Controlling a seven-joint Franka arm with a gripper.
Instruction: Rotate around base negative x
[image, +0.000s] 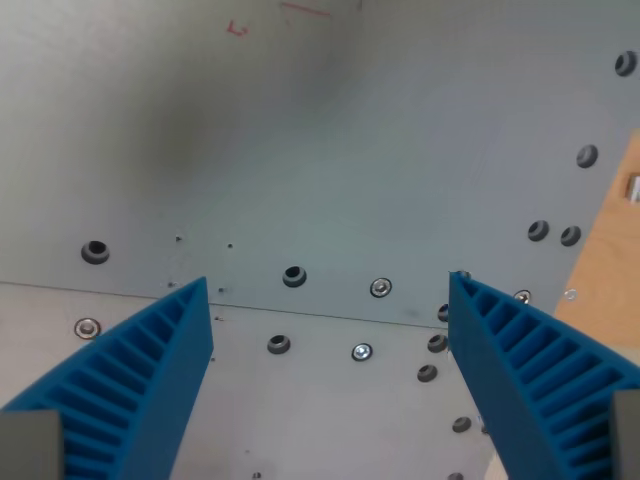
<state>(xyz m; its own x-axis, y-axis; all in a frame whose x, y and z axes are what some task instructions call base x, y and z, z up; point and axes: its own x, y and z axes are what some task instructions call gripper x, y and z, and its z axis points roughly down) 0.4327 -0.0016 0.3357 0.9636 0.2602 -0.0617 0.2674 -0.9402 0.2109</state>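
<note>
My gripper (330, 285) is open, with nothing between its two blue ribbed fingers. The left finger (140, 385) and the right finger (535, 375) rise from the wrist view's bottom corners. They hang above a grey metal plate (330, 150) with several screw holes and screws. No other object lies on the plate.
A seam (300, 312) crosses the plate between two panels. A wooden board edge (610, 250) shows at the wrist view's right, with a small metal fitting (632, 187). Faint red marks (238, 28) sit at the top of the plate.
</note>
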